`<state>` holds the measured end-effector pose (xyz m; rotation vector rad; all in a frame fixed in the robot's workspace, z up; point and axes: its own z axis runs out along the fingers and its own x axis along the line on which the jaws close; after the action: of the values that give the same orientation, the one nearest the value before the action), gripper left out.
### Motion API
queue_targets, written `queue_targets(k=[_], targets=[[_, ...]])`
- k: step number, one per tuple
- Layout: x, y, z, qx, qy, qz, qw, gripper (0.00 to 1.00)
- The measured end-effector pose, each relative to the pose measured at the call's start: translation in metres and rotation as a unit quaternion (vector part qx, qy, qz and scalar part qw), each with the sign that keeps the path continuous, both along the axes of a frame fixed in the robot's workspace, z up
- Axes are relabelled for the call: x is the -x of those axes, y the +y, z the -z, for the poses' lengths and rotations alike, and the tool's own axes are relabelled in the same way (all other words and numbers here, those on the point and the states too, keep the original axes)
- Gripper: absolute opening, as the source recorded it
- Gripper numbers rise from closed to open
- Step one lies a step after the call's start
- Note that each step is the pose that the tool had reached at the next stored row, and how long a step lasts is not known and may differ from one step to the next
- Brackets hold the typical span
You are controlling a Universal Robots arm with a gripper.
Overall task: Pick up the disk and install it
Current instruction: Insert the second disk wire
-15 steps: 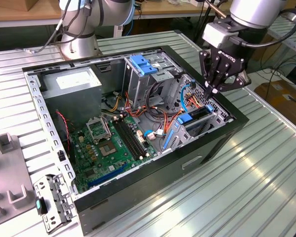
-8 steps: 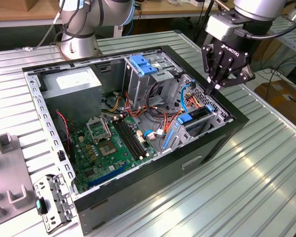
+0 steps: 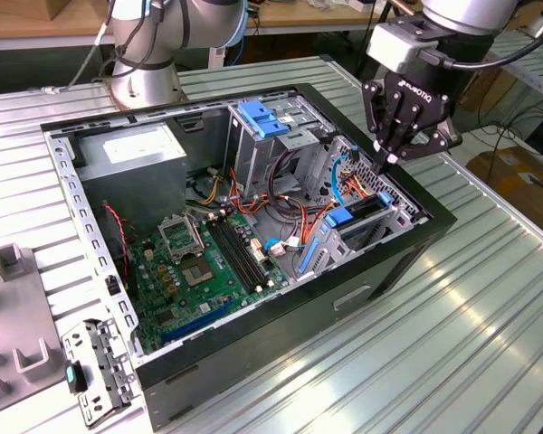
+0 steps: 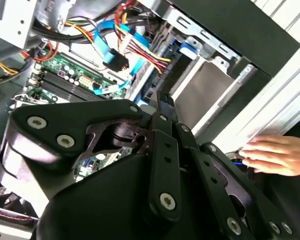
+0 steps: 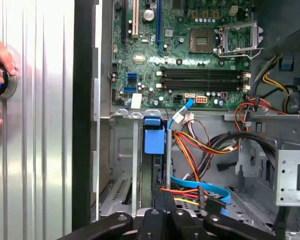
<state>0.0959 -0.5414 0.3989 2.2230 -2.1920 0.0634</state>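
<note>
Black two-finger gripper closed, fingertips together with nothing between them, hovering above the drive bay at the exterior view's right end of the open black computer case. Just under it, the disk, dark flat drive with bright blue carrier frame, already seated in the bay. To the left, green motherboard and grey power supply box

the gripper hangs over the drive bay corner of the computer case, and its fingertips hide what lies right beneath them. in the second wrist view its black body covers much of the motherboard. the disk sits edge-on in its bay, so only a blue and dark sliver shows. a person's hand is cut off by the picture's edge in both wrist views.
</note>
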Motion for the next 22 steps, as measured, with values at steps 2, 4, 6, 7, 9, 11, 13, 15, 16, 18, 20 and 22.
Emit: queue_targets(k=[2, 4, 6, 7, 9, 11, 13, 15, 16, 18, 20, 22], targets=[[0.0001, 0.0067, 0.0001, 0.0001, 0.0000, 0.000, 1.00000, 0.11], [0.0000, 0.0112, 0.0002, 0.0000, 0.0000, 0.000, 1.00000, 0.11], [-0.0001, 0.0154, 0.0003, 0.0000, 0.0004, 0.000, 1.00000, 0.11], [-0.0002, 0.0174, 0.0002, 0.0001, 0.0005, 0.000, 1.00000, 0.11], [-0.0002, 0.0181, 0.0003, 0.0000, 0.0005, 0.000, 1.00000, 0.11], [-0.0002, 0.0181, 0.0003, 0.0000, 0.0005, 0.000, 1.00000, 0.11], [-0.0002, 0.0181, 0.0003, 0.0000, 0.0005, 0.000, 1.00000, 0.11], [-0.0002, 0.0181, 0.0003, 0.0000, 0.0005, 0.000, 1.00000, 0.11], [-0.0002, 0.0181, 0.0003, 0.0000, 0.0005, 0.000, 1.00000, 0.11], [-0.0002, 0.0181, 0.0003, 0.0000, 0.0005, 0.000, 1.00000, 0.11], [-0.0001, 0.0181, 0.0003, 0.0000, 0.0013, 0.000, 1.00000, 0.11], [-0.0003, 0.0182, 0.0002, 0.0000, 0.0090, 0.000, 0.99996, 0.11]])
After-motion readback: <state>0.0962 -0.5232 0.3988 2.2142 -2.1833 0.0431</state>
